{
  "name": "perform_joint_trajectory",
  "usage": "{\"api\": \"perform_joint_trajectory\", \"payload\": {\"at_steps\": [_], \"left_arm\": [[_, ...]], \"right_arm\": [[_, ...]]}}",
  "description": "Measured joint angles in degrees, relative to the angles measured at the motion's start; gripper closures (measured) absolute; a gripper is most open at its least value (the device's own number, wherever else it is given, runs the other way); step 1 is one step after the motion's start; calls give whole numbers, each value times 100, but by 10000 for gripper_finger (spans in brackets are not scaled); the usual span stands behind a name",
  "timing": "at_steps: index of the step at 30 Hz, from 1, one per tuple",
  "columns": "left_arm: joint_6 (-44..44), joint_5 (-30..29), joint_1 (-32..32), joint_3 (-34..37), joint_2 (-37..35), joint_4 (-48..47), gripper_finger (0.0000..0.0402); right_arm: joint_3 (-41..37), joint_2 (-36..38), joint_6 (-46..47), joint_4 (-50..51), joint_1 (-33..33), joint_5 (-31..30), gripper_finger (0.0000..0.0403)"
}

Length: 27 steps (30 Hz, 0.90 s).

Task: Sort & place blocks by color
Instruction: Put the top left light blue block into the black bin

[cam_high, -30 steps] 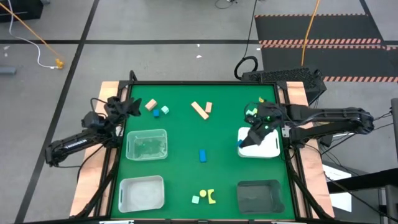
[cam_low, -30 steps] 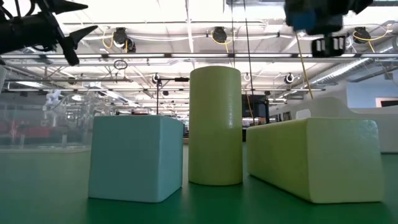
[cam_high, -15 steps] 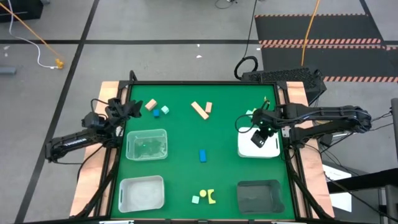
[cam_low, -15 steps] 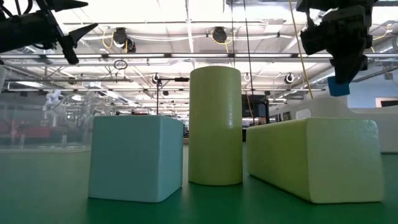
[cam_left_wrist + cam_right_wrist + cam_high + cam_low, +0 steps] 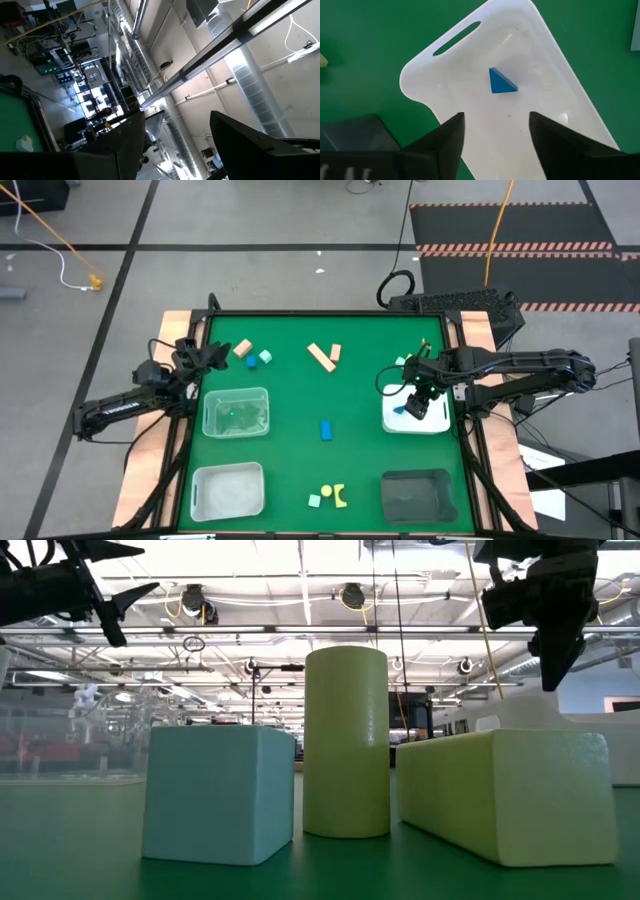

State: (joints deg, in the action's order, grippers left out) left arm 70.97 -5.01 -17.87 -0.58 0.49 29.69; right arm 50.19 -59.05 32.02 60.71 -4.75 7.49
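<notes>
A green-topped table with bare wooden side strips is set on a grey floor crossed by dark lines. An orange cable and a white cord are trailed across it, and black matting edged with striped tape is laid beyond. Overhead, a white ceiling is hung with pipes, round lamps and ribbed ducting. A clear plastic bin is seen at the left side.
</notes>
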Motion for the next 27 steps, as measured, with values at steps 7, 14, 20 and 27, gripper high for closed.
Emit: {"api": "perform_joint_trajectory", "payload": {"at_steps": [7,14,20,27], "left_arm": [[3,-194,-13,0,0,38,176],[-213,-560,-15,-15,66,83,176],[-834,-557,-15,-633,730,4,176],[-2122,-405,-15,-1804,1845,-1072,176]], "right_arm": [[0,0,-4,0,-2,0,164],[0,0,289,-183,-7,1,163],[126,-2,526,-713,-59,-145,163],[255,0,444,-1944,-352,-799,163]]}}
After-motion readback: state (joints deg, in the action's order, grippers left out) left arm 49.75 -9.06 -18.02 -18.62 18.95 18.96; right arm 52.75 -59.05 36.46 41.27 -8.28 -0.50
